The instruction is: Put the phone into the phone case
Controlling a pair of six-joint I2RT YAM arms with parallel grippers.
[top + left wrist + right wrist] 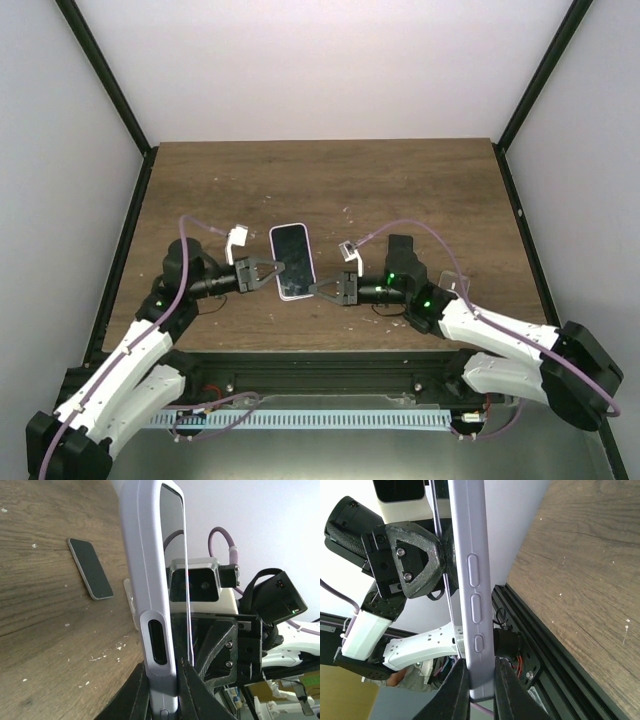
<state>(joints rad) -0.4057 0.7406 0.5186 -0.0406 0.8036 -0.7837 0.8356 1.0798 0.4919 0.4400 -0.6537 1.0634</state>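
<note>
Left gripper (pixel 278 268) and right gripper (pixel 318 290) pinched shut on opposite long edges of case (pixel 142 570), phone (pixel 292 255) inside it, screen up, apparently raised over table (pixel 400 190) near front edge.
Likely step: final press-in. Looks seated or close; can't confirm every corner clipped. Squeeze evenly from both sides, press on rim not glass, no twisting, check corners before letting go. Beyond: dark wood grain, pale crumbs (pixel 348 212) scattered, second phone (pixel 90 575) lying flat well apart in left wrist view. Farthest: plain white walls (pixel 330 60), black frame posts (pixel 105 75).

Phone case (pixel 142 580) edge-on, pinched by tool (pixel 163 690)
</note>
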